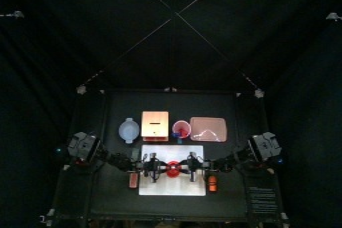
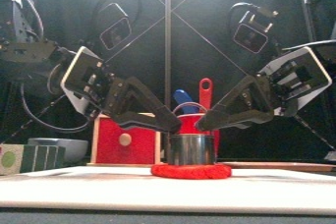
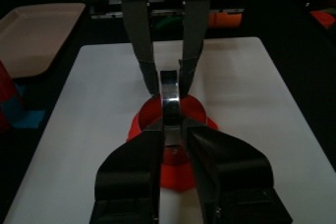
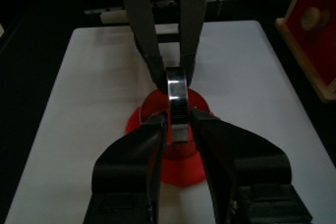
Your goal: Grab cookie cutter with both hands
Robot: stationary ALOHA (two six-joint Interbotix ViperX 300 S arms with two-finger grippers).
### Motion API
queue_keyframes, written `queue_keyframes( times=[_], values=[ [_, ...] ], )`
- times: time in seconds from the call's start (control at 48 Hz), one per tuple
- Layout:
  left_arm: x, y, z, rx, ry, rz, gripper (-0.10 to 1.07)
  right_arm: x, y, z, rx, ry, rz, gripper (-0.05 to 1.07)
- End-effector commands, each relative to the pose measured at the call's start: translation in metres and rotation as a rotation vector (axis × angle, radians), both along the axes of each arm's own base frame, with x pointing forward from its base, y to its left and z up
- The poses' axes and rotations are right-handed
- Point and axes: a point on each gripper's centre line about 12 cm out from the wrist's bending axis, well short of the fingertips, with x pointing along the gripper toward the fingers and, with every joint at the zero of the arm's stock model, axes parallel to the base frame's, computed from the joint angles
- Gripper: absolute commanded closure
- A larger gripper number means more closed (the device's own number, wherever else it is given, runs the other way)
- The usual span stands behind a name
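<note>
My two grippers meet over the cookie cutter [image 2: 192, 159], which sits over the white mat [image 2: 79, 184] directly beneath them. It shows a shiny metal band, with a separate bright red flat piece of dough beneath it. My left gripper [image 3: 170, 110] comes down on it from one side and my right gripper [image 4: 175, 110] from the opposite side, so the cutter lies squarely between the two, at the point where both sets of jaws converge.

In the left wrist view my left jaws stand narrow, one on each side of the upright metal band, with the band's edge right in the slot between them; the tips appear to touch it, though I cannot tell how firmly they bear on it. In the right wrist view my right jaws stand just as narrow around the other end of the same band, and again I cannot tell whether the grip is firm.

From above, both grippers [image 1: 151, 166] [image 1: 195, 166] lie close against the red piece [image 1: 173, 168]. Beyond them, past the mat's far edge, stands a red cup [image 1: 181, 128], well apart from my jaws.
</note>
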Motion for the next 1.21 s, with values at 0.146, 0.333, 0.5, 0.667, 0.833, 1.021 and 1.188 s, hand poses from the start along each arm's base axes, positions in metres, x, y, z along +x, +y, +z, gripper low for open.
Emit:
queue_keyframes(
  times=[0.146,0.333,0.5,0.667,0.833,1.021,1.188],
  values=[
    [0.003,-0.002,0.006,-0.007,-0.004,-0.007,0.42,0.005,0.001,0.007,0.012,-0.008,0.003,0.37],
    [0.002,-0.003,0.001,-0.007,0.033,-0.017,0.43,0.005,0.0,0.007,0.013,-0.007,-0.001,0.37],
    [0.002,-0.004,-0.001,-0.002,0.049,-0.024,0.47,0.005,-0.001,0.006,0.016,-0.005,-0.008,0.37],
    [0.0,-0.004,-0.003,-0.006,0.074,-0.026,0.52,0.004,-0.002,0.005,0.02,0.002,-0.017,0.37],
    [0.0,-0.004,-0.005,-0.007,0.089,-0.029,0.52,0.004,-0.002,0.002,0.019,0.011,-0.021,0.42],
    [0.0,-0.004,-0.005,-0.007,0.089,-0.027,0.52,0.004,-0.002,0.002,0.013,0.012,-0.014,0.57],
    [-0.002,-0.005,-0.01,-0.009,0.117,-0.031,0.52,0.003,-0.003,-0.001,0.009,0.027,-0.012,0.6]
  ],
)
